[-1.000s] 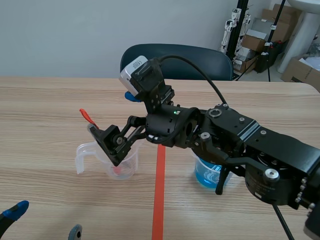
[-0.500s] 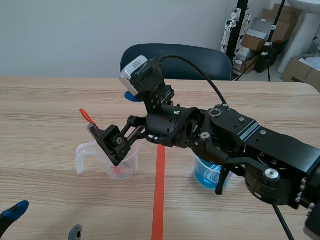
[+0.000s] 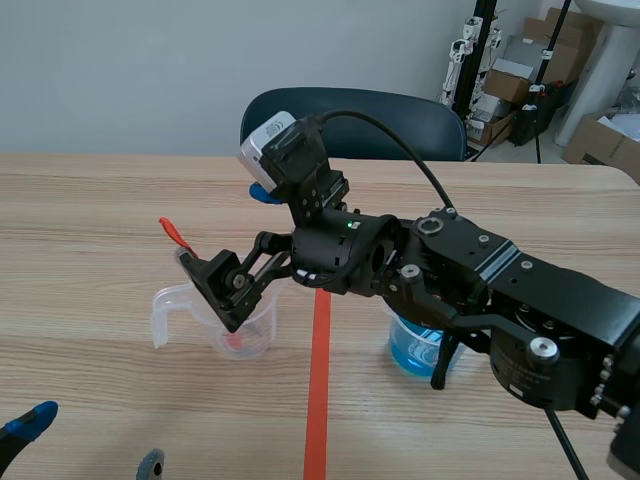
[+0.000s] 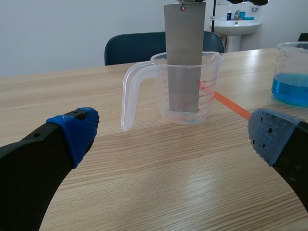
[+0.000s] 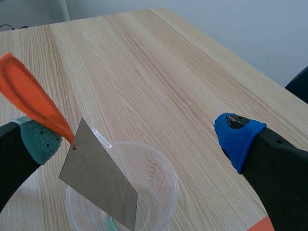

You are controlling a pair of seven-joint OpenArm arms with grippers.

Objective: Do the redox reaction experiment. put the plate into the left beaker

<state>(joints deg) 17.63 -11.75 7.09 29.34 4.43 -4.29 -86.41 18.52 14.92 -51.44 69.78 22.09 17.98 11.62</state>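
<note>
Nothing has moved: our right end effector point(image 5: 138, 139) hangs open beside the grey metal plate point(image 4: 184, 57), seemingly stiff and light; we'd pinch its orange tab point(image 5: 33, 96).

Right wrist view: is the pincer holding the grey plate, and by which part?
Nothing is gripped: the right pincer is open. The plate stands in the beaker, its orange tab against one pad.

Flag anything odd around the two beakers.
The metal plate stands in the left beaker, yet its orange tab rests against one pad of the open right end effector. Nothing looks spilled or damaged.
</note>
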